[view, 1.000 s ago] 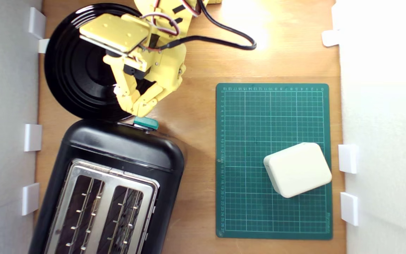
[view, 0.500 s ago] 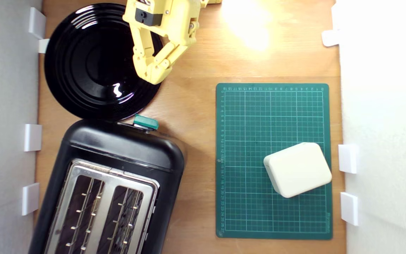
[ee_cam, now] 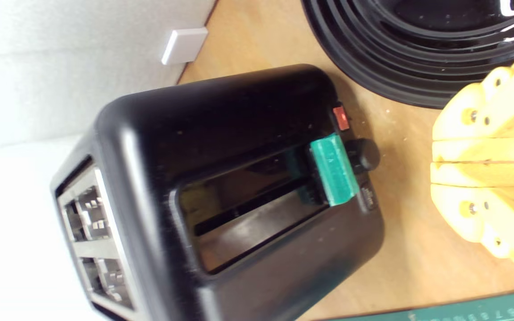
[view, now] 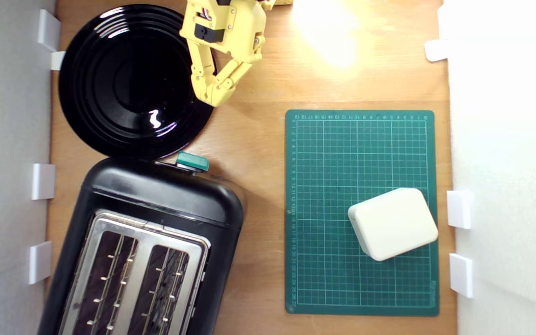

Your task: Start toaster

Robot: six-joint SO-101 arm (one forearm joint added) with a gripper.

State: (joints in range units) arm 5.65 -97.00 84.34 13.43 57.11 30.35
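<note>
Black toaster [view: 156, 242] at the lower left of the exterior view, set at a slant on the wooden desk [view: 258, 83], both slots showing bare wire guides. Small green lever [view: 192, 162] on the toaster's end face, on the side toward the plate. In the wrist view, lever [ee_cam: 333, 170] sits at the low end of its long slot, next to a round black knob [ee_cam: 363, 155] and a small red button [ee_cam: 341, 118].

Round black plate [view: 128, 79] at the upper left of the exterior view, its edge just beside the toaster's end.

Yellow tool [view: 213, 97] over the plate's right rim in the exterior view, well apart from the lever, tips pointing down the picture. Fingers pressed together, nothing between them; wrist view shows the two fingertips [ee_cam: 480, 174] meeting along a thin seam.

Green cutting mat [view: 333, 139] on the right side of the exterior view, with a cream rounded box [view: 392, 223] lying on its lower right part. White clips [view: 43, 181] along both side walls.
</note>
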